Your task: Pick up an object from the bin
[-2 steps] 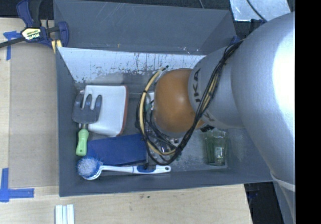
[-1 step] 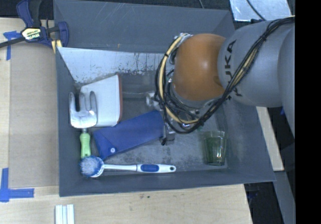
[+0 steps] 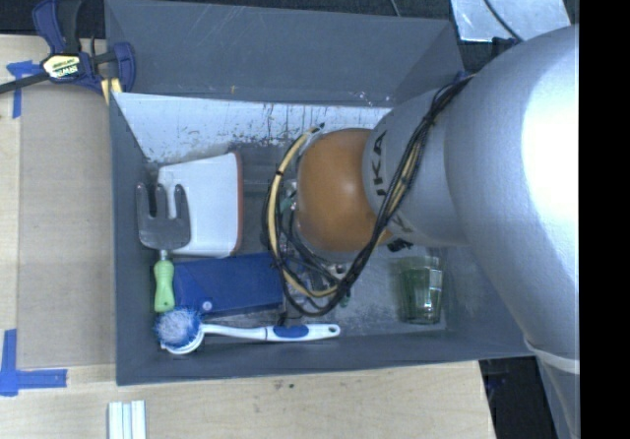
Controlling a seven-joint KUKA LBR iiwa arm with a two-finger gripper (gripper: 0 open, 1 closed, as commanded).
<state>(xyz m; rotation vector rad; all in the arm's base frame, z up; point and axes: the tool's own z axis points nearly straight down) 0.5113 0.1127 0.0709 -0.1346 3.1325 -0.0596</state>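
My gripper's dark body shows among cables, low over the bin's middle. It stands at the right end of a flat blue box. Just below it lies a brush with a white and blue handle and a bluish bristle head at its left end, along the front wall. A white rectangular container with a reddish edge lies to the upper left.
A grey hand fork with a green handle lies along the left wall. A clear greenish glass stands at the front right. The arm and its orange cover hang over the bin's middle and right.
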